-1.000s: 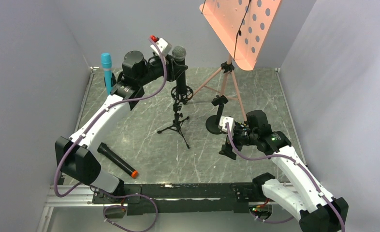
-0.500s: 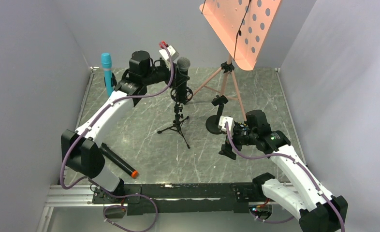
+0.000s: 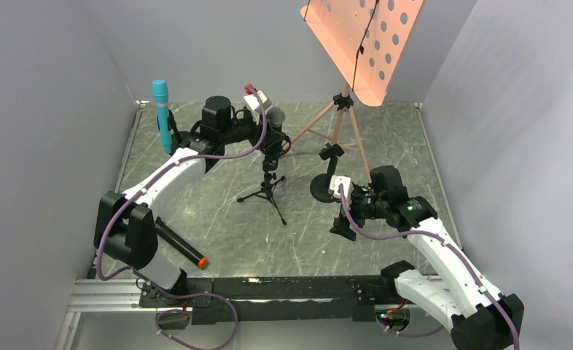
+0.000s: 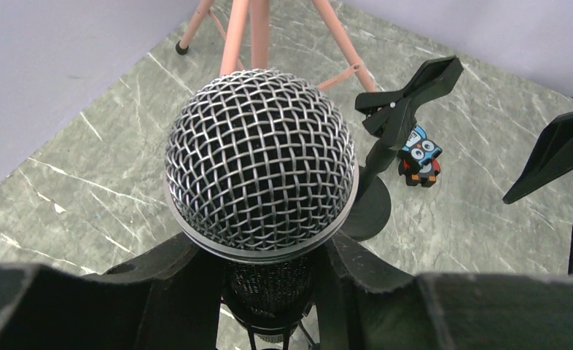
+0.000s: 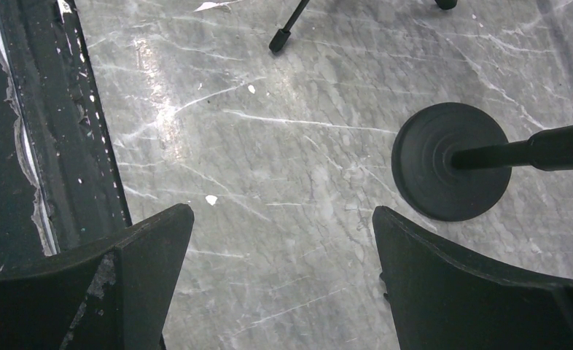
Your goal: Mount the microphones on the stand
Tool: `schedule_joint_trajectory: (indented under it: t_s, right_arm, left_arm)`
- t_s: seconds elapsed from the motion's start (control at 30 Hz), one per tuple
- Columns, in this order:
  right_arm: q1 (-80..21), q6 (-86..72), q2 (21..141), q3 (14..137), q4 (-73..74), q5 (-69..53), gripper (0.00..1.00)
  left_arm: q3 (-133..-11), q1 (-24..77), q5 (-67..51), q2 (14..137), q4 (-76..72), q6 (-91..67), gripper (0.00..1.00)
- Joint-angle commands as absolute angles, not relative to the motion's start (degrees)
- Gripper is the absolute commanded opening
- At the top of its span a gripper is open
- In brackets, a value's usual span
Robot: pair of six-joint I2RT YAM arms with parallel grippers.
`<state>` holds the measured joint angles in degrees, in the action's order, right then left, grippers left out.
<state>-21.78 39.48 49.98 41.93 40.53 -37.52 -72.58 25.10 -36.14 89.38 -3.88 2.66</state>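
Note:
My left gripper (image 3: 272, 135) is shut on the black microphone with the silver mesh head (image 3: 275, 117) and holds it upright over the small black tripod stand (image 3: 267, 186). In the left wrist view the mesh head (image 4: 260, 168) fills the middle, my fingers (image 4: 173, 292) press its dark body on both sides, and its lower end reaches into the stand's ring holder. The teal-blue microphone (image 3: 162, 113) stands upright at the back left. The black microphone with the orange-red end (image 3: 178, 244) lies on the table at the front left. My right gripper (image 3: 344, 222) is open and empty.
A round-base stand (image 3: 322, 188) with a black clip (image 3: 332, 152) stands beside my right gripper; its base shows in the right wrist view (image 5: 451, 160). A small colourful toy figure (image 4: 420, 157) lies by it. A pink music stand (image 3: 364, 44) rises at the back right on tripod legs (image 3: 342, 124).
My left gripper has come down and a little right with the silver-mesh microphone, bringing it lower onto the tripod stand. The right arm has not moved.

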Motion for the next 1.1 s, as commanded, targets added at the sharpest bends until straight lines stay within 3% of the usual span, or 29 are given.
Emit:
schedule_joint_trajectory:
  t_s: [0.0,0.13,0.17,0.2,0.3,0.4,0.57,0.7,0.83,0.97,1.07]
  right_arm:
    - [-21.5,40.8,50.2,42.2,39.6,-38.1,1.0]
    - [-21.6,40.9,50.4,42.2,39.7,-38.1,1.0]
    - [-21.5,40.9,50.4,42.2,39.7,-38.1,1.0]
    - [-21.5,41.0,50.4,42.2,39.7,-38.2,1.0]
    - [-21.5,41.0,50.6,42.2,39.8,-38.2,1.0]
    - [-21.5,41.2,50.9,42.3,40.0,-38.2,1.0]
    - [-21.5,41.2,51.3,42.4,40.2,-38.3,1.0]
    - [-21.5,41.2,51.1,42.4,40.2,-38.2,1.0]
    - [-21.5,41.2,51.0,42.3,40.1,-37.9,1.0]
    - [-21.5,41.4,51.1,42.0,40.0,-37.2,1.0]
    - [-21.5,41.5,51.3,41.9,39.8,-36.7,1.0]
  left_arm:
    - [-69.3,25.9,-38.3,87.6,-1.9,1.9,0.0]
    - [-68.8,26.0,-36.6,87.5,-1.8,1.0,0.0]
    - [-69.6,26.0,-35.6,87.3,-0.9,0.5,0.06]
    - [-70.9,26.0,-34.1,87.1,0.7,-1.6,0.24]
    - [-73.0,26.0,-29.8,84.5,1.9,-3.3,0.6]
    - [-73.6,25.9,-27.3,81.4,0.4,-4.7,0.79]
    - [-76.3,25.8,-25.8,79.0,3.2,-4.0,0.86]
    - [-71.2,25.8,-22.1,73.5,2.2,-2.2,0.86]
    - [-60.6,25.7,-15.4,62.8,-1.8,-1.8,0.87]
    - [-47.3,25.7,-8.0,49.9,-6.5,-5.2,0.99]
    - [-38.0,25.7,-7.9,42.3,-10.2,-9.6,0.99]
